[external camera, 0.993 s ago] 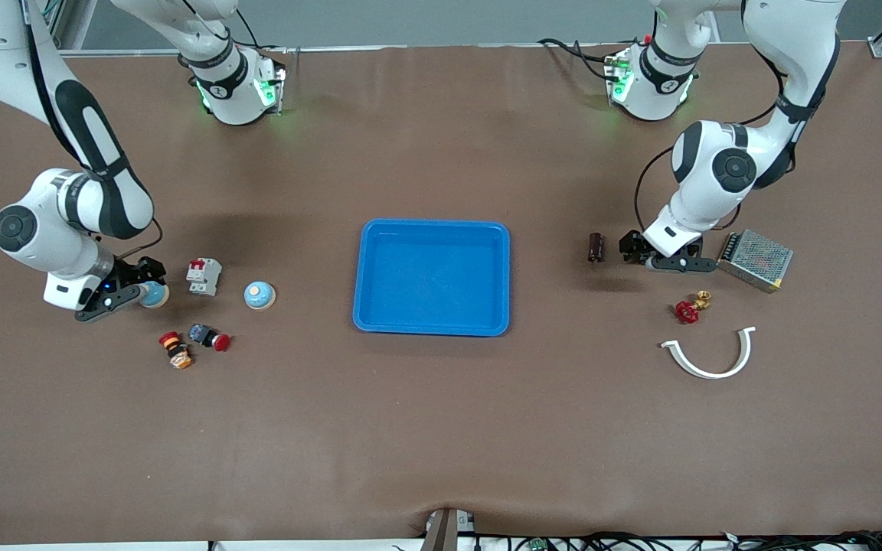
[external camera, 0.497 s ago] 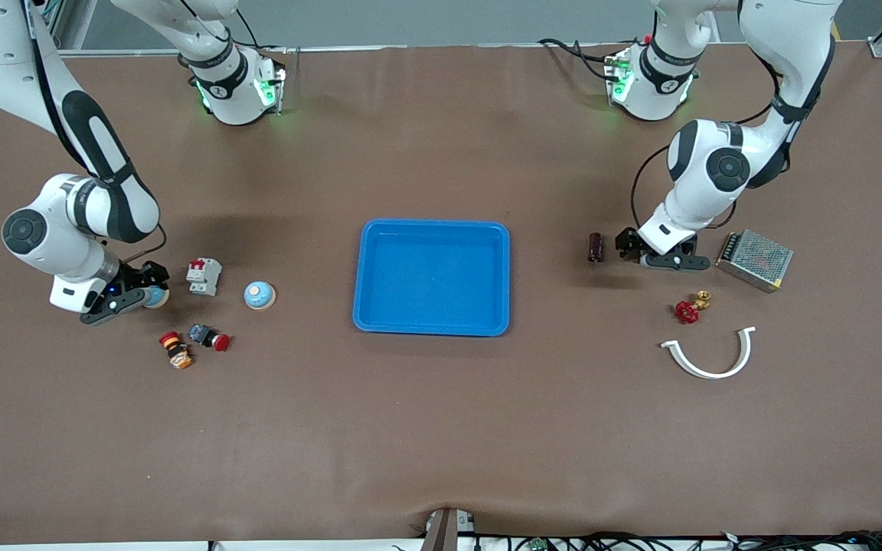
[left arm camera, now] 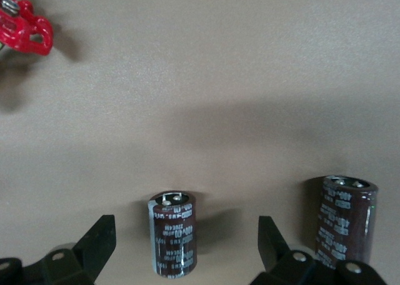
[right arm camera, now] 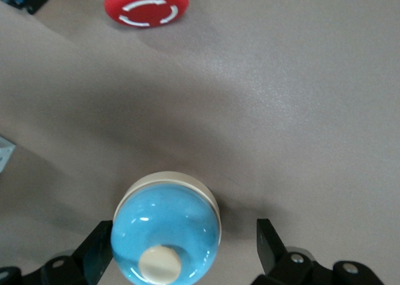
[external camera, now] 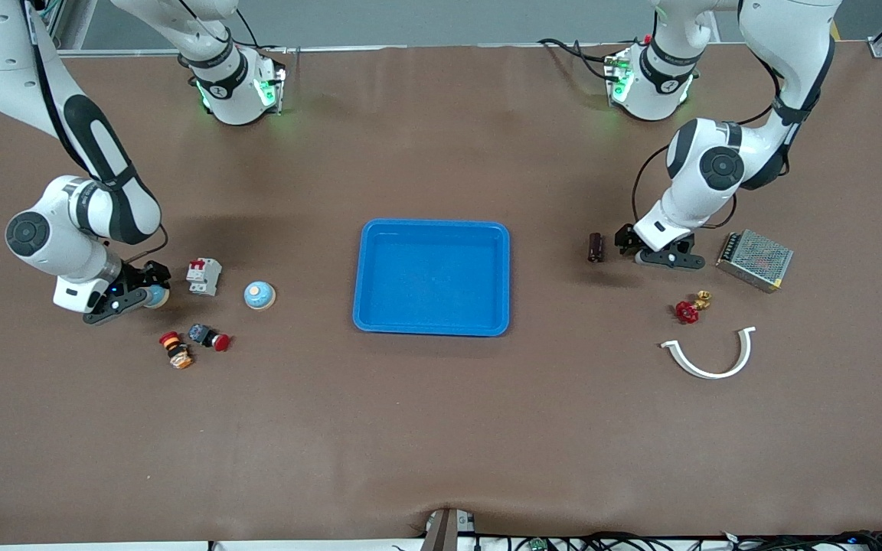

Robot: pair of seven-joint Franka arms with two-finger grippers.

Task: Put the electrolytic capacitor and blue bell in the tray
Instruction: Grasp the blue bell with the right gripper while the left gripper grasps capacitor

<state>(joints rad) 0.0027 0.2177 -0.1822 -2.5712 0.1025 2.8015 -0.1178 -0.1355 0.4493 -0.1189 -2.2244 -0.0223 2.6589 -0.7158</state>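
The blue tray (external camera: 432, 321) lies mid-table. My left gripper (external camera: 628, 245) is low over the table, open, its fingers either side of a brown electrolytic capacitor (left arm camera: 174, 234) standing upright; the gripper (left arm camera: 184, 244) hides that capacitor in the front view. A second capacitor (external camera: 596, 247) (left arm camera: 345, 222) stands just outside one finger, toward the tray. My right gripper (external camera: 150, 293) (right arm camera: 184, 246) is open around a blue bell (external camera: 155, 297) (right arm camera: 165, 232) with a cream knob. A second blue bell (external camera: 259, 295) sits between it and the tray.
A white circuit breaker (external camera: 204, 275) stands beside the right gripper. A red push button (external camera: 211, 337) (right arm camera: 146, 4) and an orange-red part (external camera: 175, 350) lie nearer the camera. By the left arm are a mesh power supply (external camera: 755, 259), a red valve (external camera: 687, 310) (left arm camera: 24, 32) and a white curved bracket (external camera: 709, 357).
My left gripper has shifted a little toward the tray and the visible capacitor. My right arm has shifted slightly, its fingers staying around the bell. The objects have not moved.
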